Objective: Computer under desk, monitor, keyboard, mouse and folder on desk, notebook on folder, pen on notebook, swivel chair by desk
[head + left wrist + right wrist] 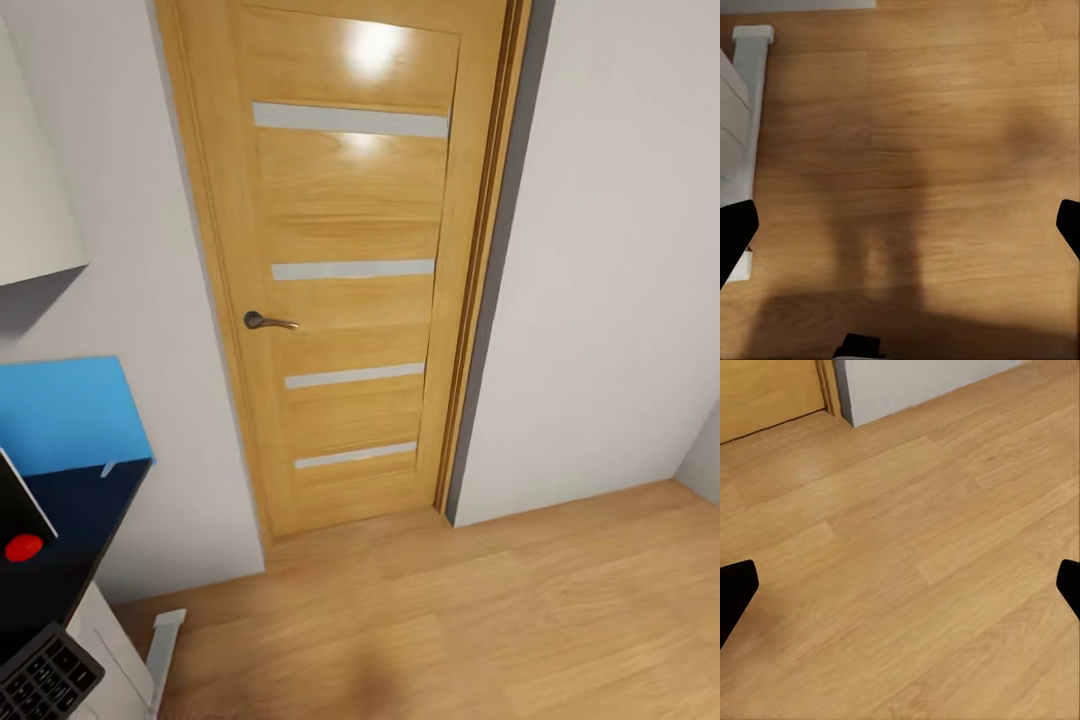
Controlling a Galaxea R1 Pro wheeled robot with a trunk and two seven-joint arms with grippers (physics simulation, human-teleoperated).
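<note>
both grippers, left [900,225] and right [900,585], are spread and empty. turn left slowly toward the desk [70,520], without bumping the panel [65,415].

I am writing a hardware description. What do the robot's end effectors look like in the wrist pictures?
Little shows: each end effector's fingers are plain black tips with angled edges at the frame sides, left and right. No cables or markings are visible. Wood floor lies beyond.

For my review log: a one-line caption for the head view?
Closed wooden door ahead; at left, blue panel along the back of the black desk, monitor corner, keyboard.
</note>
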